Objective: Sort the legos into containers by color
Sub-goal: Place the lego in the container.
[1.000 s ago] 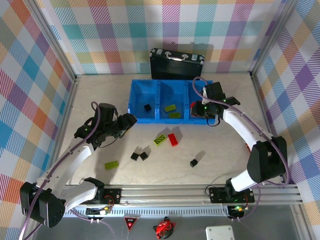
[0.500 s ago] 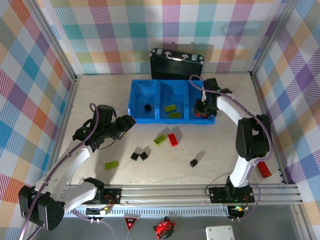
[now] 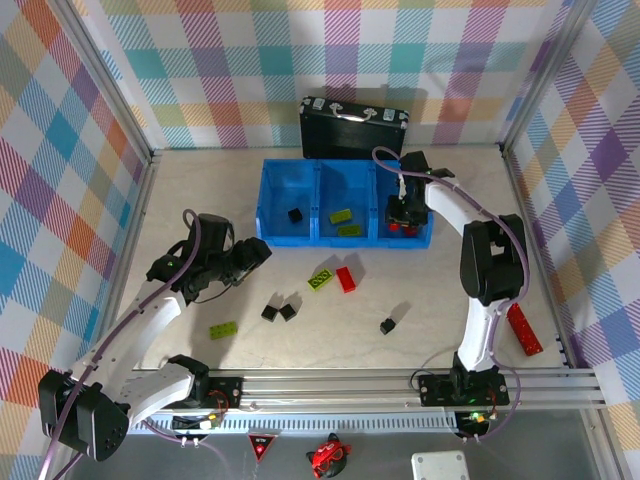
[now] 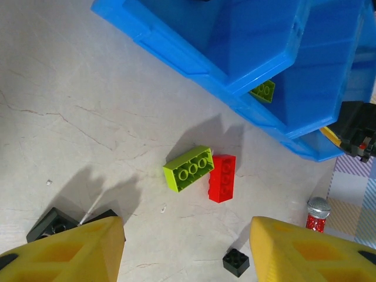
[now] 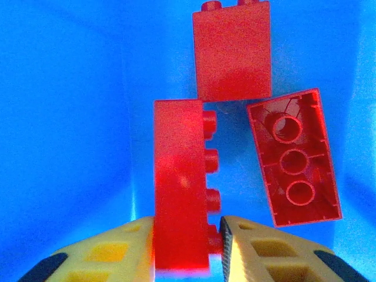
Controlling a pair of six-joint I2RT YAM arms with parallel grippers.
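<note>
Releasing into the right-hand compartment looks like the step in hand. Your right gripper (image 5: 187,228) sits low inside the blue bin (image 3: 345,240), jaws opening around a red brick (image 5: 179,176), studs pointing sideways. Two other red bricks (image 5: 232,50) lie just beyond it in the same compartment, so the colour matches.

Note for you: open wide before lifting, then rise straight up. Otherwise a finger may drag the brick back out or catch the bin wall.

Your left gripper (image 4: 185,238) hovers open and empty over the table. Below it a green brick (image 4: 188,168) touches a loose red brick (image 4: 222,178), with a black cube (image 4: 235,262) nearby. Take one of the pair from its free side.
</note>
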